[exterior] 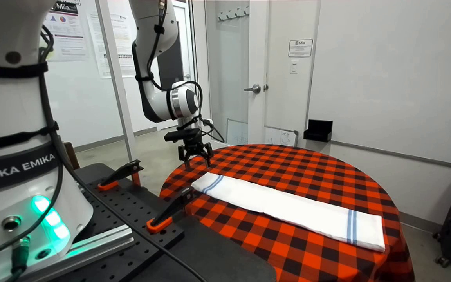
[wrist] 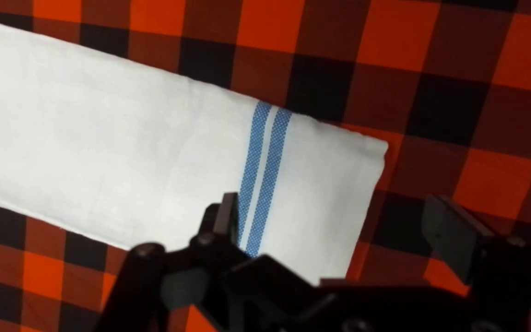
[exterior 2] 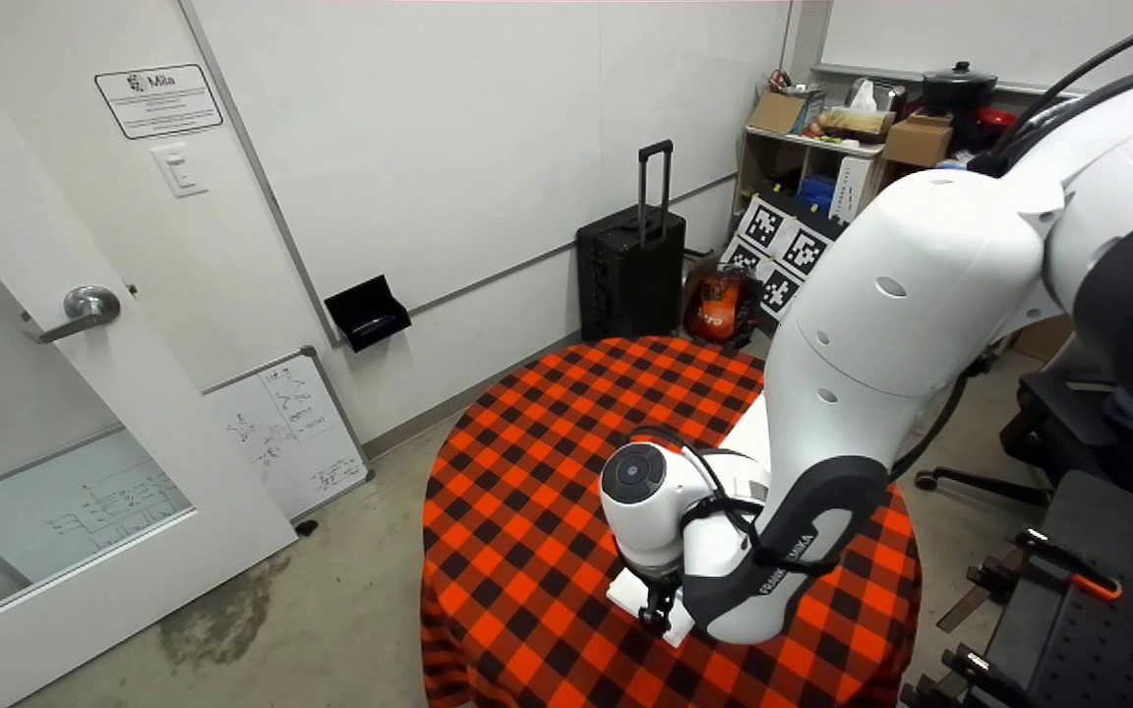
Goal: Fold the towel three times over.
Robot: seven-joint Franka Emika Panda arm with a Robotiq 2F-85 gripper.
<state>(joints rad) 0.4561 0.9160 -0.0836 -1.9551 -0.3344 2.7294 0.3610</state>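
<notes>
In an exterior view, the white towel (exterior: 288,205) lies stretched across the red-and-black tablecloth (exterior: 272,166), running from ten o'clock on the tablecloth's round down towards four, blue stripes near both ends! The gripper (exterior: 198,166) hangs at ten o'clock, jaws apart, pointing down. The arm base (exterior: 14,166) fills nine o'clock of the frame, glowing green, with two clamps (exterior: 170,208) between it and the checks.

In an exterior view, here looms the arm (exterior 2: 871,315), big at two to three o'clock of the frame, blocking most of the towel: only a strip at one o'clock on the tablecloth and an end at six, partly behind the gripper, show! Around it: black suitcase (exterior 2: 630,275) at one, orange bag (exterior 2: 719,307) and a board of square markers (exterior 2: 773,254) at two, leaning whiteboard (exterior 2: 289,433) between eight and nine, door (exterior 2: 149,393) at nine.

In the wrist view, the towel runs in from nine o'clock, striped end aimed between three and four. The fingers (wrist: 454,237) are spread wide, one at seven beside the stripes, one at four over the checks; dark gripper parts at six hide the near corner.
</notes>
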